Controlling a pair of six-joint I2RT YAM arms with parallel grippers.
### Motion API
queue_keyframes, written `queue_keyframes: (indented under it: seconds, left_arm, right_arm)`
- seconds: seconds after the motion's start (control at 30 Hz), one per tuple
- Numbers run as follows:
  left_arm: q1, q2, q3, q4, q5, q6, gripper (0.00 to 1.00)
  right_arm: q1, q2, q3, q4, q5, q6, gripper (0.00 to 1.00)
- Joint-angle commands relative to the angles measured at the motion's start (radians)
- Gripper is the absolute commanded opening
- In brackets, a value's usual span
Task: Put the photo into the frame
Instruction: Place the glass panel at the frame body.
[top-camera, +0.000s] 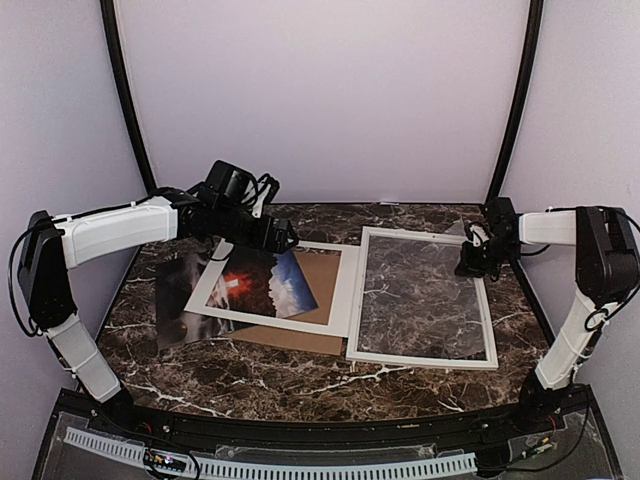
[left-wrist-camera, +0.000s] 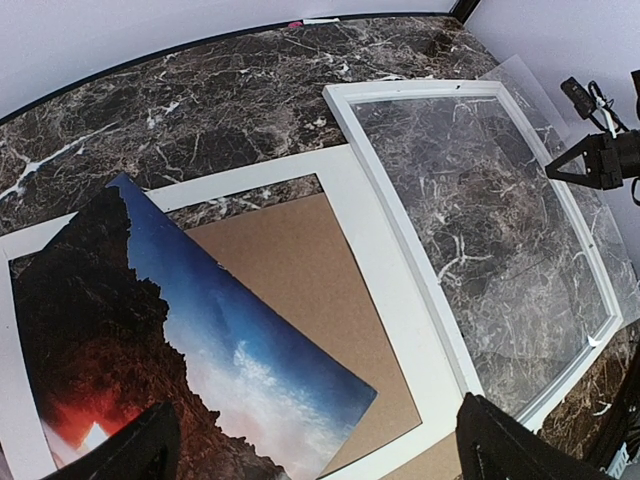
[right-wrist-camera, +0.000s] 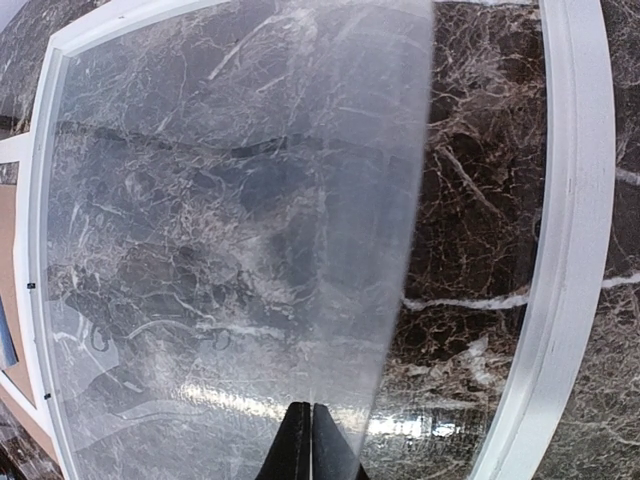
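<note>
Left end effector (top-camera: 280, 240), jaws spread wide and holding nothing, hovers over the photo (left-wrist-camera: 170, 340). In the left wrist view one finger stands over the print's lower left part and the other off to the print's right, neither visibly touching it. Directly beneath, the photo lies askew across the window of a white mat board (left-wrist-camera: 385, 300), which in turn rests on a brown backing board (left-wrist-camera: 290, 270). Farther out toward the right arm, just beside the mat, the frame (right-wrist-camera: 578, 200) lies flat on the desk (top-camera: 300, 385), its opening showing only marble. Right end effector (right-wrist-camera: 303, 445), fingers pinched together on the near edge of a clear plastic sheet (right-wrist-camera: 250, 200), holds that sheet tilted above the frame. The sheet spreads away from the fingers over most of the opening, and the frame's white rail runs off to one side of it. Progress, as judged: early. The parts are laid out separately, and the photo sits apart from the frame, on the mat stack. Remaining: the photo must be grasped, carried across to the frame and seated squarely inside the border. Whether the clear sheet goes in first cannot be told from these views, though its position suggests so.
</note>
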Motion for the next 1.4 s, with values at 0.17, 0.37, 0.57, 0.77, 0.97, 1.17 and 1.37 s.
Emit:
queue_keyframes:
  seconds: [0.17, 0.37, 0.57, 0.77, 0.97, 1.17, 1.37]
  left_arm:
    - [-0.026, 0.017, -0.002, 0.041, 0.040, -0.018, 0.99]
    - [-0.084, 0.093, 0.036, 0.087, 0.031, -0.015, 0.99]
    - [-0.158, 0.204, 0.107, 0.130, -0.003, -0.023, 0.99]
    - [-0.244, 0.329, 0.173, 0.233, 0.040, -0.042, 0.99]
    - [-0.313, 0.452, 0.231, 0.397, 0.149, -0.098, 0.99]
    - [-0.331, 0.587, 0.322, 0.489, 0.238, -0.188, 0.98]
    - [-0.333, 0.684, 0.404, 0.490, 0.264, -0.268, 0.98]
  right_arm:
    - [0.010, 0.006, 0.014, 0.014, -0.018, -0.005, 0.14]
    - [0.010, 0.012, 0.011, 0.016, -0.025, 0.006, 0.24]
    - [0.024, 0.023, 0.010, 0.023, -0.029, 0.017, 0.30]
    - [0.035, 0.037, 0.014, 0.026, -0.026, 0.023, 0.34]
    - [0.041, 0.042, 0.019, 0.025, -0.026, 0.026, 0.39]
    - [0.047, 0.042, 0.020, 0.021, -0.027, 0.028, 0.44]
    - [0.053, 0.041, 0.028, 0.017, -0.029, 0.029, 0.45]
